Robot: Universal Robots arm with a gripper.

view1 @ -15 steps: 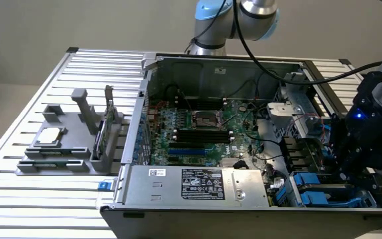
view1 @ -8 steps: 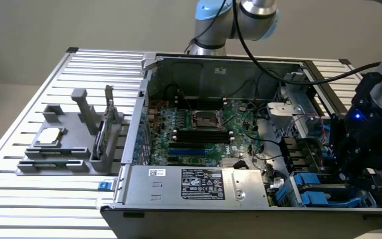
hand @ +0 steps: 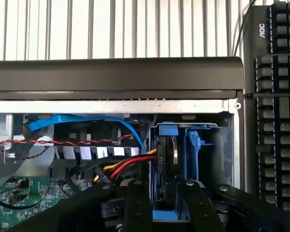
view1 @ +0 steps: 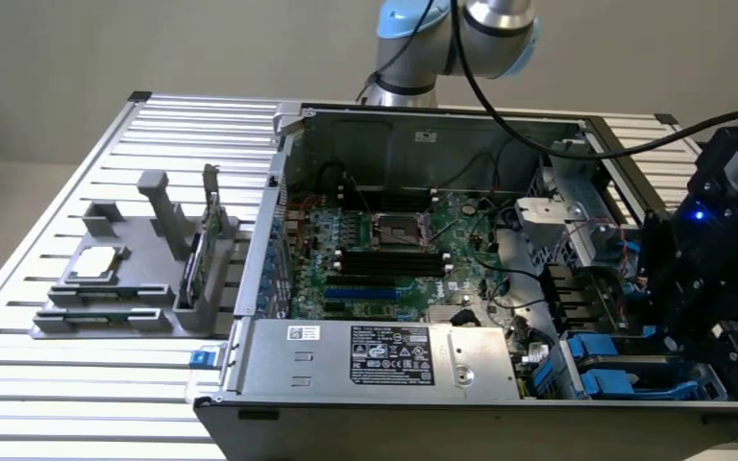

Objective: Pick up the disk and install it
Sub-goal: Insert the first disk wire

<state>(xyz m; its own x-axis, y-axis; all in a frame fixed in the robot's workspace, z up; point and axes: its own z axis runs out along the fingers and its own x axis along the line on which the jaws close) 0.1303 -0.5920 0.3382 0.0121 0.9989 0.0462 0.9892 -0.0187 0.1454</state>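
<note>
The disk [hand: 165, 169], edged by blue plastic rails, stood on edge in the drive bay [hand: 222, 145] at the front corner of the open computer case [view1: 343, 125], on the exterior view's right. The gripper [hand: 162, 205] hung directly over it, its two black fingers [hand: 137, 203] spread to either side of the disk's upper edge; contact with the rails could not be judged. A second blue carrier [hand: 193, 145] sat just beside the disk. Red, yellow and black power wires [hand: 125, 166] and a blue data cable [hand: 87, 121] ran past the bay. The motherboard [view1: 382, 250] and power supply [view1: 382, 355] filled the case. A grey parts rack [view1: 138, 279] rested on the slatted table [view1: 36, 403]; a keyboard [hand: 280, 96] lay beyond the case.
</note>
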